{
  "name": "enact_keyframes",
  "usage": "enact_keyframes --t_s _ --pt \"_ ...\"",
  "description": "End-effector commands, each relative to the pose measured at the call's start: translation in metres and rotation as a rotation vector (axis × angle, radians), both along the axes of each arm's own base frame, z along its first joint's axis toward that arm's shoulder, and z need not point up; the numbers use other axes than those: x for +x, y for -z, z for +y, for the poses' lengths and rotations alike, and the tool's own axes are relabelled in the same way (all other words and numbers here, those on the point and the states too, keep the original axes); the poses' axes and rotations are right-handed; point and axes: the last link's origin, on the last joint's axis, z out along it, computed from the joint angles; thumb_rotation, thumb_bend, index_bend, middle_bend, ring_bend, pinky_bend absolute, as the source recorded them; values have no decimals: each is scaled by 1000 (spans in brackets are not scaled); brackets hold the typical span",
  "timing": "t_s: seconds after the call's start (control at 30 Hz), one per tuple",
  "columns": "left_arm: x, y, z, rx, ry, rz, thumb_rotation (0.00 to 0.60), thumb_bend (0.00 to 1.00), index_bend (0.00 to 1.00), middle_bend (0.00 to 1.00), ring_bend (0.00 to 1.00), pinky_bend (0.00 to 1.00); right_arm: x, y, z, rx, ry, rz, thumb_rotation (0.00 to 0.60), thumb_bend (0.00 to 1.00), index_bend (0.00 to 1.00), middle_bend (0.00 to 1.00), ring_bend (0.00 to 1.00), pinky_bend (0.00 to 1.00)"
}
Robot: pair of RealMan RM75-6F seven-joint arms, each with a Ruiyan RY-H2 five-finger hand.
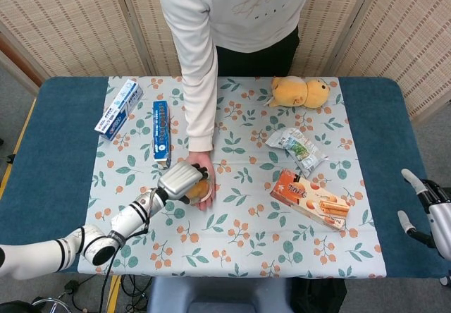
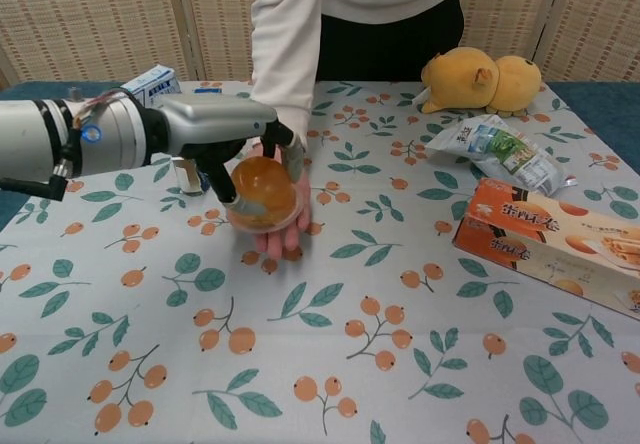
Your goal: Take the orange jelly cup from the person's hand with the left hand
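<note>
The orange jelly cup (image 2: pixel 262 192) is a clear domed cup with orange jelly. My left hand (image 2: pixel 215 129) grips it from above and the left, fingers and thumb wrapped round its sides. The person's open palm (image 2: pixel 277 245) lies just below and behind the cup, fingertips pointing toward me. In the head view my left hand (image 1: pixel 182 180) covers part of the cup (image 1: pixel 199 189), with the person's hand (image 1: pixel 206 170) beside it. My right hand (image 1: pixel 421 207) hangs open off the table's right edge, holding nothing.
A white-blue toothpaste box (image 1: pixel 118 108) and a blue box (image 1: pixel 161 133) lie left of the person's arm (image 1: pixel 199 80). A yellow plush toy (image 1: pixel 299 91), a green-white snack packet (image 1: pixel 297 149) and an orange biscuit box (image 1: pixel 310 199) occupy the right side.
</note>
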Motion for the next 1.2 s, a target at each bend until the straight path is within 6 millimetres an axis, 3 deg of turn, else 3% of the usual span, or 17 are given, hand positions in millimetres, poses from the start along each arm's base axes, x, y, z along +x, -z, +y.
enact_keyframes --t_s 0.03,0.23,0.4,0.63,1.0,1.07,1.13,1.2 --pt "-10 -19 -3 24 -11 -12 600 330 516 391 497 742 1 0 -1 -1 -5 1 600 383 98 229 195 411" --pt "-34 -52 -12 74 -45 -12 600 330 513 391 496 742 3 1 -3 6 -10 0 600 383 97 229 195 411" --pt "-64 -63 -21 86 -79 44 600 329 510 391 496 742 4 4 -6 13 -18 -2 600 383 98 229 195 411" --pt "-96 -52 -22 64 -148 120 600 330 507 391 495 742 5 5 -9 20 -23 -1 600 383 98 229 195 411" --pt "-109 -27 -15 33 -183 177 600 329 450 386 488 731 4 4 -7 17 -13 -1 600 383 97 229 195 411" --pt "-113 -25 -15 11 -202 203 600 327 378 308 395 663 4 4 -6 15 -13 0 600 383 97 229 195 411" --pt "-114 -25 -16 5 -209 217 600 324 192 131 175 473 4 3 -6 13 -14 1 600 383 98 229 195 411" --pt "-113 -27 -16 16 -210 217 600 323 60 33 55 327 4 3 -6 12 -12 1 600 383 98 229 195 411"
